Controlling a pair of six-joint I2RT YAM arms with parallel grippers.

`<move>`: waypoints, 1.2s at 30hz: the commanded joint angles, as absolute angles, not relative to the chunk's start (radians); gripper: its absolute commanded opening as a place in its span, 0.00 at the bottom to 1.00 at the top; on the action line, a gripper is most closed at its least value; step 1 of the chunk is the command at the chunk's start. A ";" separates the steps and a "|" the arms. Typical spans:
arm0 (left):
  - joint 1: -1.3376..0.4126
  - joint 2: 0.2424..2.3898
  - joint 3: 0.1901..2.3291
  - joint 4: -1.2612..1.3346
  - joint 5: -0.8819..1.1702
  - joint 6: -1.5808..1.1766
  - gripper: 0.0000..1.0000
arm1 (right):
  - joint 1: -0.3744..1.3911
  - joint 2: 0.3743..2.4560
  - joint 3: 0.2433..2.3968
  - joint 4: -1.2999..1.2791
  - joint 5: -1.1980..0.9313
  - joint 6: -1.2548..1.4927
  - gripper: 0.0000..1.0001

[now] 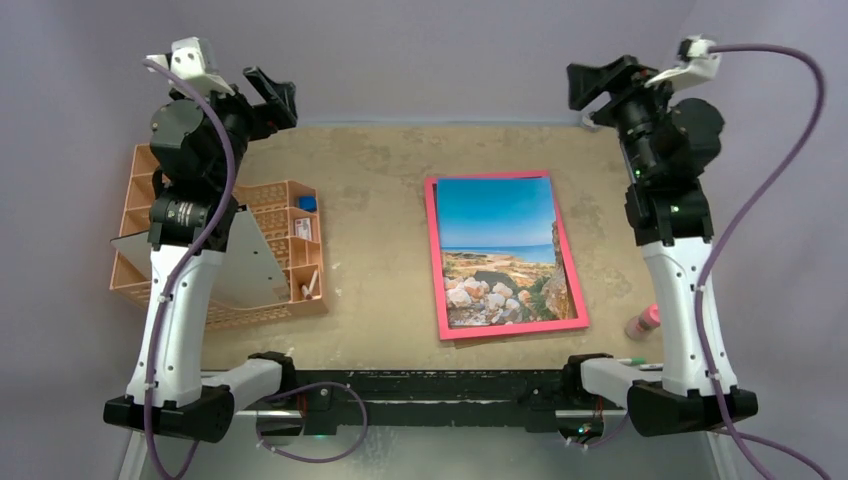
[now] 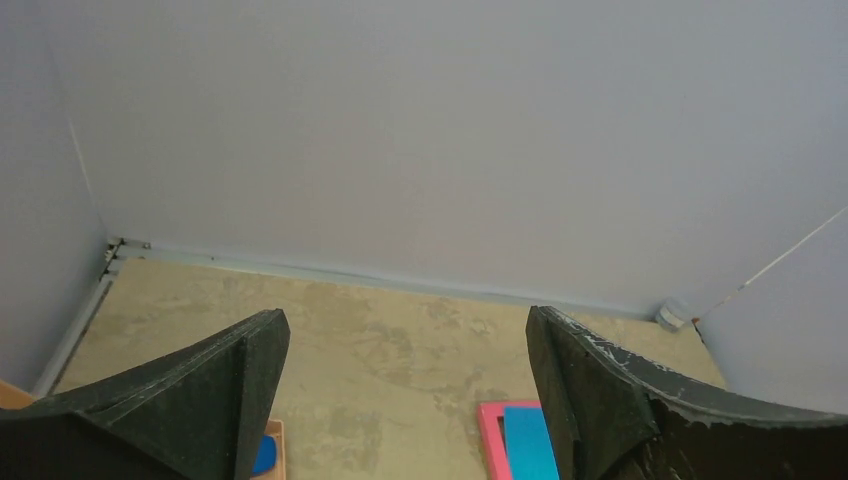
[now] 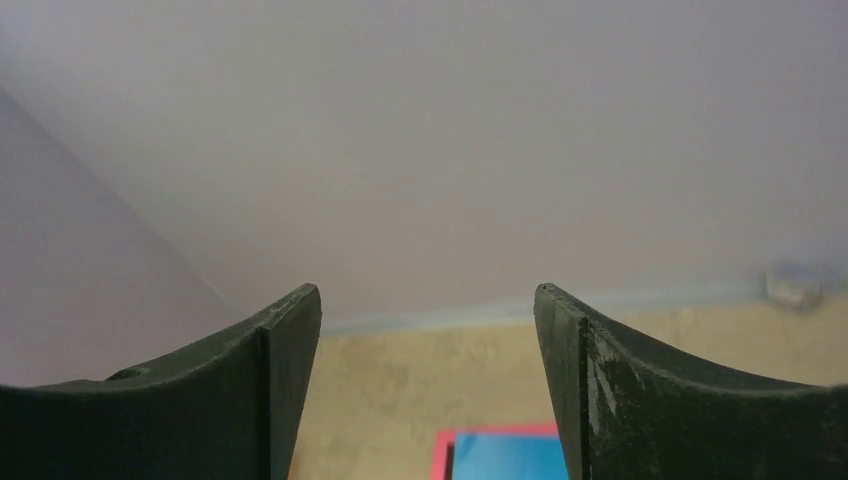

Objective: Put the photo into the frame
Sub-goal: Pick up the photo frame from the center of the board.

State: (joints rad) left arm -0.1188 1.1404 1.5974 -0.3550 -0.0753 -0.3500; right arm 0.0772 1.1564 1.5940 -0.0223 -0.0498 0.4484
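Tan table [image 1: 370,260], grey walls. The photo [image 1: 497,250] lies face up on the frame [image 1: 432,260], seemingly a little askew. The left gripper [image 1: 272,100] and right gripper [image 1: 600,85] hang high, spread, empty. A one-sided nudge could buckle the paper or shove the frame.

Robot lab booth: grey screen walls [image 1: 430,60] around a tan worktable [image 1: 372,262]

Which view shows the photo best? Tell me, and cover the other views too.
Top external: the whole photo shows, with sky, sea and rocks, lying on the pink-red frame. The left wrist and right wrist views each catch only a small blue corner of it at the bottom edge.
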 commanded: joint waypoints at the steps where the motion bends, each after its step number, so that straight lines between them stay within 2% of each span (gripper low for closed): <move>1: -0.115 1.112 1.531 -0.276 -0.009 -0.392 0.94 | 0.078 1.153 1.498 -0.108 -0.112 0.486 0.82; 4: -0.115 1.099 1.444 -0.238 0.070 -0.389 0.94 | 0.078 1.170 1.447 -0.096 -0.233 0.480 0.83; 12: -0.133 1.167 1.299 -0.197 0.268 -0.461 0.93 | 0.085 1.239 1.258 -0.179 -0.280 0.485 0.82; 20: -0.397 1.333 1.269 -0.307 0.078 -0.534 0.90 | 0.184 1.334 1.124 -0.270 -0.143 0.504 0.79; 25: -0.501 1.430 1.200 -0.310 0.066 -0.624 0.87 | 0.209 1.382 1.046 -0.261 -0.101 0.565 0.72; 30: -0.592 1.569 1.120 -0.230 0.079 -0.610 0.84 | 0.210 1.429 1.039 -0.279 -0.036 0.573 0.70; 36: -0.669 1.757 1.168 -0.215 0.101 -0.631 0.80 | 0.210 1.464 1.034 -0.276 -0.031 0.592 0.67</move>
State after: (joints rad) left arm -0.6277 1.6936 1.1286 -0.2619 0.0971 -0.5934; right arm 0.2119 1.4567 1.0317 -0.2741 -0.0624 0.5655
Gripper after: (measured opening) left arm 0.807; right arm 0.682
